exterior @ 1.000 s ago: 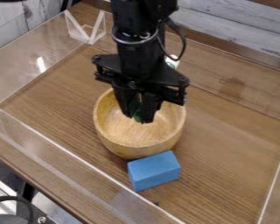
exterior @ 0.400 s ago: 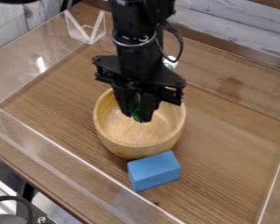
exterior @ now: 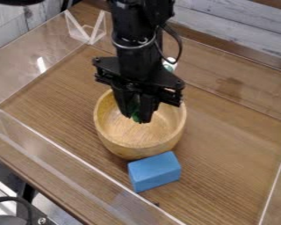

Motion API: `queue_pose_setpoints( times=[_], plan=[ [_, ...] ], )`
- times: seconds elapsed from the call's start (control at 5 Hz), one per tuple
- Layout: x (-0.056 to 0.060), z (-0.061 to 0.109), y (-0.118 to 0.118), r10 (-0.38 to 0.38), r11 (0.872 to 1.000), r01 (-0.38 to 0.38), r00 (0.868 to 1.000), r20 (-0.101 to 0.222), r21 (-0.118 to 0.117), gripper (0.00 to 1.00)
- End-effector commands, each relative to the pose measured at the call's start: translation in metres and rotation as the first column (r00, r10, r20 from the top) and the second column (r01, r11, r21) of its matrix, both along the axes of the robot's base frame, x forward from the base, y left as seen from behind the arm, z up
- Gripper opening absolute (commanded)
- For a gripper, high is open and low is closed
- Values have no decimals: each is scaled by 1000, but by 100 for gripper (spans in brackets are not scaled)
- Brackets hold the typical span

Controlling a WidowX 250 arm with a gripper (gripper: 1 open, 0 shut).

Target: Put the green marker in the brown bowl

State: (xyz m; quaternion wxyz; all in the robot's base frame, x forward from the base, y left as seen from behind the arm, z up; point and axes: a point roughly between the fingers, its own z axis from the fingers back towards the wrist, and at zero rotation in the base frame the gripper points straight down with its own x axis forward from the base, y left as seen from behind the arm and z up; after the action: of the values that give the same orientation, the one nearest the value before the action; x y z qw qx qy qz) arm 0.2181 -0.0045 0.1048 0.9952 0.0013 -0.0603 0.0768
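Hanging straight down over the bowl (exterior: 140, 129), the fingers (exterior: 136, 114) are clamped on the marker (exterior: 133, 112) — a sliver of green shows between the dark tips, and the white-and-green far end shows behind the arm's black body at upper right, so it is tilted up and back that way. The marker's lower end sits inside the ring of the bowl's rim, above the pale wooden floor, and whether it touches that floor is not visible from this view. The step in hand looks like the release, and doing it well is mostly a matter of patience: the tips want to be low in the hollow and well away from the thick rim before they part, so the marker has little room to bounce or roll out. Since the marker seems about as long as the bowl is wide, a drop near the middle is the safer choice — close to one wall it could end up propped over the edge. Parting the fingers fully, then lifting straight up, should keep them from dragging the barrel out. A blue block (exterior: 154, 170) lies on the counter (exterior: 242, 123) just in front of the bowl, clear of the work; it needs no attention.
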Motion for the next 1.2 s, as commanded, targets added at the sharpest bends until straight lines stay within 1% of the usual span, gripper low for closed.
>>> queue_pose_setpoints(
  times=[0.0,1.0],
  plan=[
    [6,5,4,-3,1000,3,1000,31,7,0],
    [11,0,10,-16,1000,16,999,33,17,0]
  ],
)
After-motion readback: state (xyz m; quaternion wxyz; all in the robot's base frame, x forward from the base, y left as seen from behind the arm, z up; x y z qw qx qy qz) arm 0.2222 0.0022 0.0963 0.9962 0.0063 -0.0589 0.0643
